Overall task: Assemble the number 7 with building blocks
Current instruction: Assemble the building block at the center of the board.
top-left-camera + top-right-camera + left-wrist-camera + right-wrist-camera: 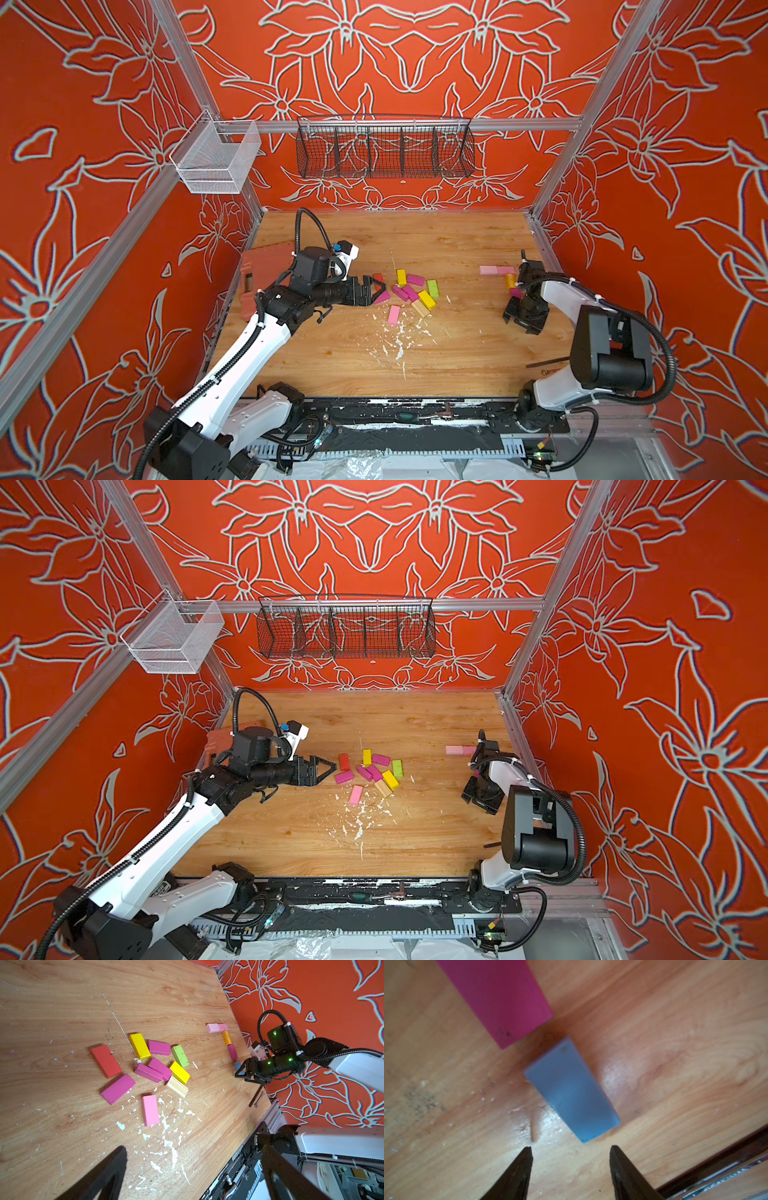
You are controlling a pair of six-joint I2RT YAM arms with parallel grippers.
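- The number 7 (226,1038) is lying near the right edge of the counter (457,353): a pink bar, then orange, magenta and blue stem pieces. In both top views the right arm (557,295) is covering most of the stem.
- The right pincer (571,1148) is hovering spread, gripping nothing. The blue block (571,1093) is lying just beyond its tips and blurred; the magenta block (500,1001) is being cut off by the frame.
- The left pincer (193,1147) is standing spread wide and empty beside the loose blocks (409,291) at mid-counter, partly screening a red block (378,277).
- The tool case (266,266) is showing only in part behind the left arm (249,353).
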